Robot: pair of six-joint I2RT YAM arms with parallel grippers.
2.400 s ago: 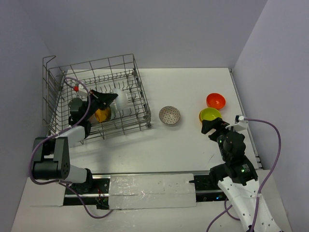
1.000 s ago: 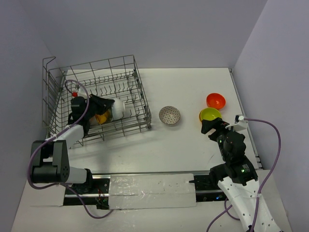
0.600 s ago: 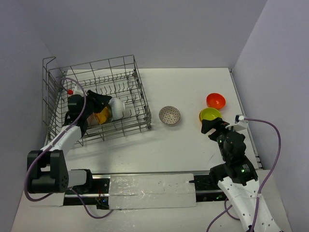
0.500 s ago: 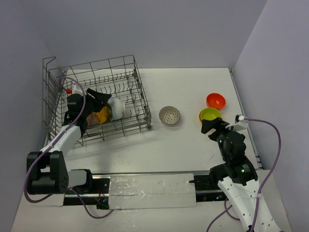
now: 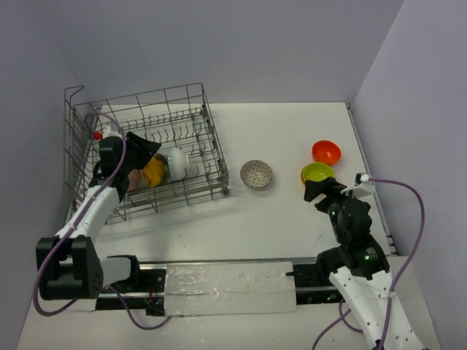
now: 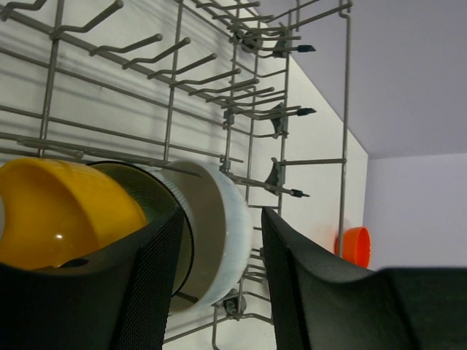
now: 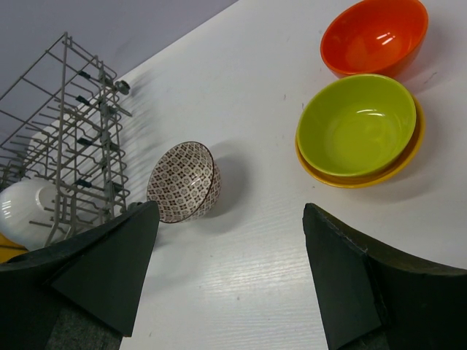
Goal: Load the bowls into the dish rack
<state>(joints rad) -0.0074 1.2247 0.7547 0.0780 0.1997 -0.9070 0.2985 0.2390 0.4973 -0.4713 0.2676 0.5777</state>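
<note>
The grey wire dish rack (image 5: 197, 109) stands at the left. In it a white bowl (image 5: 179, 162) and an orange-yellow bowl (image 5: 154, 173) stand on edge among the tines, with a pale green bowl (image 6: 149, 195) between them. My left gripper (image 5: 146, 149) is open and empty inside the rack, just left of these bowls. In the left wrist view the white bowl (image 6: 226, 240) shows between its fingers (image 6: 153, 284). A speckled bowl (image 5: 256, 173), a red bowl (image 5: 326, 152) and a lime green bowl (image 5: 318, 173) sit on the table. My right gripper (image 5: 318, 188) is open, just in front of the lime bowl.
In the right wrist view the lime green bowl (image 7: 357, 124) sits nested in an orange-yellow bowl (image 7: 365, 173), with the red bowl (image 7: 376, 33) behind it and the speckled bowl (image 7: 182, 182) tilted near the rack (image 7: 66, 131). Walls close in on the left, back and right.
My left gripper has drawn back leftward and away from the bowls in the rack, which stay in place. The right arm has not moved.
</note>
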